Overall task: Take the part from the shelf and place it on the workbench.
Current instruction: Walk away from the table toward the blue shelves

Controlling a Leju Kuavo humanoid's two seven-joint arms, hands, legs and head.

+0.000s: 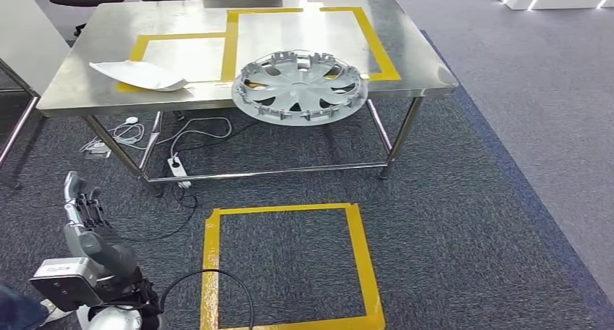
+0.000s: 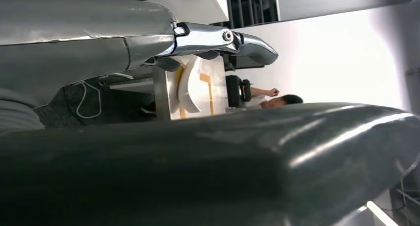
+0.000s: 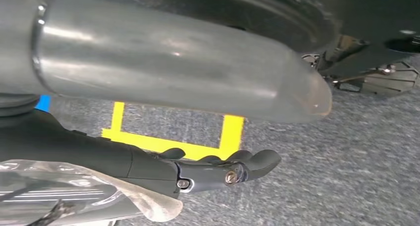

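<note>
Already the silver plastic wheel cover with spokes and rim clips (image 1: 300, 87) lies on the stainless steel counter (image 1: 87, 77), right of centre in the upper half of the head view, its near edge overhanging the front lip; a white curved plastic panel (image 1: 141, 74) lies well apart to its left, on the yellow tape outlines (image 1: 230, 44); expect the cover to be light, thin and a little springy, smooth on the face, with brittle clips round the rim; you would do best to take it by the rim between clips, or through a spoke gap; your left hand (image 1: 85, 213) hangs at lower left holding nothing, fingers loosely straight; your right hand (image 3: 218, 169) hangs over grey carpet (image 1: 463, 221), fingers gently curled, holding nothing.
</note>
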